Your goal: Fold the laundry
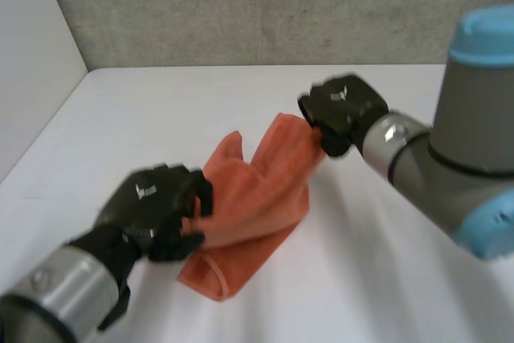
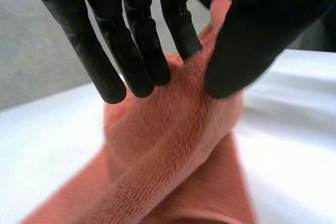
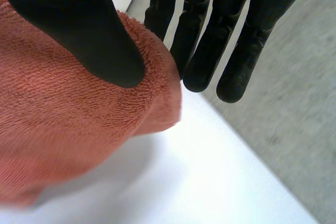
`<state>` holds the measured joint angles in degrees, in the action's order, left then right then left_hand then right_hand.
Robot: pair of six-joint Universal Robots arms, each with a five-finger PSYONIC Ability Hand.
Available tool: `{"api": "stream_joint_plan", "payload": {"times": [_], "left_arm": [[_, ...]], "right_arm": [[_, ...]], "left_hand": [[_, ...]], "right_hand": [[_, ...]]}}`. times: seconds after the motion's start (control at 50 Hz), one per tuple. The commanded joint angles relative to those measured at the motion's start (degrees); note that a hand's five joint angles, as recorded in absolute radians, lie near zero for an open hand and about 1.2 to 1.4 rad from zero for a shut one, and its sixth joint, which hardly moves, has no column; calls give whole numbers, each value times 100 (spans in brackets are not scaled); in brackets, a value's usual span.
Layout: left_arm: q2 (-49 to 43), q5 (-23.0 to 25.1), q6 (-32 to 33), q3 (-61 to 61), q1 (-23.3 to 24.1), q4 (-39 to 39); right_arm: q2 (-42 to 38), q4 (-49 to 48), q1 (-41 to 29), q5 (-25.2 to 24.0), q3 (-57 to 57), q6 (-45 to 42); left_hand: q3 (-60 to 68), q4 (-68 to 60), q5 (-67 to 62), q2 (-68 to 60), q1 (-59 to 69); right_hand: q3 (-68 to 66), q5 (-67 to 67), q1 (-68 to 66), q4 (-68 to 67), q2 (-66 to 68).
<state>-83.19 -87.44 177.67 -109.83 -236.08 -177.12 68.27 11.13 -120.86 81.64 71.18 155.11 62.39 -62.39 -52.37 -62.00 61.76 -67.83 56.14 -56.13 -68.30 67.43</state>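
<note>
Towel [image 1: 257, 190] of orange terry cloth lies crumpled on the white table [image 1: 161, 110], about in the middle between the two arms. Both hands are on it.

Left hand [image 1: 157, 206] is at the near left edge of the towel, well above the table. In the left wrist view, a raised ridge of the towel [image 2: 173, 150] runs up between the fingers [image 2: 176, 19] on one side and the thumb [image 2: 257, 35] on the other. Both press into the cloth, so this hand pinches the ridge. The rest of the cloth spreads under the palm and onto the table.

Right hand [image 1: 341, 110] is at the far right corner of the towel, higher than the left one. The cloth rises from the table up to it, so this corner is lifted. In the right wrist view, the thumb [image 3: 89, 40] lies flat on the top of the towel [image 3: 58, 129] and the nearly straight fingers [image 3: 199, 51] stand just behind its rounded edge. The corner is held between them in a pinch. Under this corner the cloth hangs apart from the table.

Near end of the towel rests flat on the table, with a small fold at its near tip. A grey wall [image 1: 241, 6] stands behind the far edge of the table
</note>
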Motion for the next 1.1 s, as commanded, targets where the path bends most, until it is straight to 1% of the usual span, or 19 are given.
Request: {"api": "stream_joint_plan", "payload": {"times": [0.02,0.12,0.16,0.22,0.4,0.56,0.62,0.64,0.7,0.72,0.78,0.82,0.9,0.92,0.98,1.0,1.02,1.08,1.1], "left_arm": [[145,25,-268,31,290,415],[57,25,-180,330,89,336],[-327,43,73,619,-227,135],[-785,165,390,831,-395,-7],[-2270,894,1664,1455,-413,-42],[-2869,1062,2386,1534,-395,-42],[-3027,1150,2439,1596,-395,-33],[-3045,1185,2413,1622,-395,-42],[-3045,1220,2387,1649,-395,-77],[-3037,1229,2378,1692,-387,-121],[-3054,1221,2360,1859,-387,-226],[-3107,1194,2404,2079,-387,-376],[-3274,1045,2448,2781,-404,-727],[-3283,984,2448,2974,-413,-789],[-3195,580,2439,3730,-501,-956],[-3160,474,2439,3906,-518,-1000],[-3064,247,2431,4264,-553,-1131],[-2774,43,2378,4610,-641,-1465],[-2590,-18,2360,4663,-694,-1736]], "right_arm": [[599,-321,45,-130,1424,-183],[1082,-857,133,-622,2136,-341],[1320,-1095,256,-825,2435,-402],[1539,-1244,370,-965,2707,-420],[1725,-1289,397,-922,3086,-411],[1663,-1324,520,-904,3200,-420],[1523,-1394,520,-895,3165,-411],[1453,-1412,520,-895,3139,-411],[1198,-1438,528,-887,2972,-420],[1136,-1438,520,-887,2902,-420],[847,-1438,511,-843,2568,-429],[680,-1447,502,-808,2349,-429],[310,-1438,485,-509,1541,-420],[223,-1429,467,-352,1121,-411],[178,-1438,467,-88,408,-376],[178,-1490,458,61,-108,-341],[178,-1534,458,124,-366,-332],[187,-1937,458,334,-1138,-245],[195,-2078,467,379,-1246,-192]], "left_hand": [[-2605,2605,2604,2566,-2542],[-3248,3248,3246,3208,-3184],[-3936,3936,3935,3897,-3873],[-4057,4057,4055,4018,-3994],[-4629,4629,4627,4589,-4566],[-4596,4596,4594,4557,-4533],[-3674,3674,3672,3634,-3611],[-2854,2854,2852,2815,-2791],[-1086,1086,1085,1047,-1023],[69,-69,-71,-109,133],[1755,-1755,-1756,-1794,1818],[1761,-1761,-1763,-1800,1824],[1761,-1761,-1763,-1800,1824],[1761,-1761,-1763,-1800,1824],[1761,-1761,-1763,-1800,1824],[1761,-1761,-1763,-1800,1824],[1761,-1761,-1763,-1800,1824],[1761,-1761,-1763,-1800,1824],[1761,-1761,-1763,-1800,1824]], "right_hand": [[-1217,1386,-2387,-1170,1257],[-1217,1386,-2387,-1170,1257],[-1217,1386,-2387,-1170,1257],[-1217,1386,-2387,-1170,1257],[-1217,1386,-2387,-1170,1257],[-1217,1386,-2387,-1170,1257],[-1217,1386,-2387,-1170,1257],[-1217,1386,-2387,-1170,1257],[-1217,1386,-2387,-1170,1257],[-1217,1386,-2387,-1170,1257],[-1217,1386,-2387,-1170,1257],[-1217,1386,-2387,-1170,1257],[-1217,1386,-2387,-1170,1257],[-1217,1386,-2387,-1170,1257],[-1217,1386,-2387,-1170,1257],[-1217,1386,-2387,-1170,1257],[-1217,1386,-2387,-1170,1257],[-1217,1386,-2387,-1170,1257],[-1217,1386,-2387,-1170,1257]]}}
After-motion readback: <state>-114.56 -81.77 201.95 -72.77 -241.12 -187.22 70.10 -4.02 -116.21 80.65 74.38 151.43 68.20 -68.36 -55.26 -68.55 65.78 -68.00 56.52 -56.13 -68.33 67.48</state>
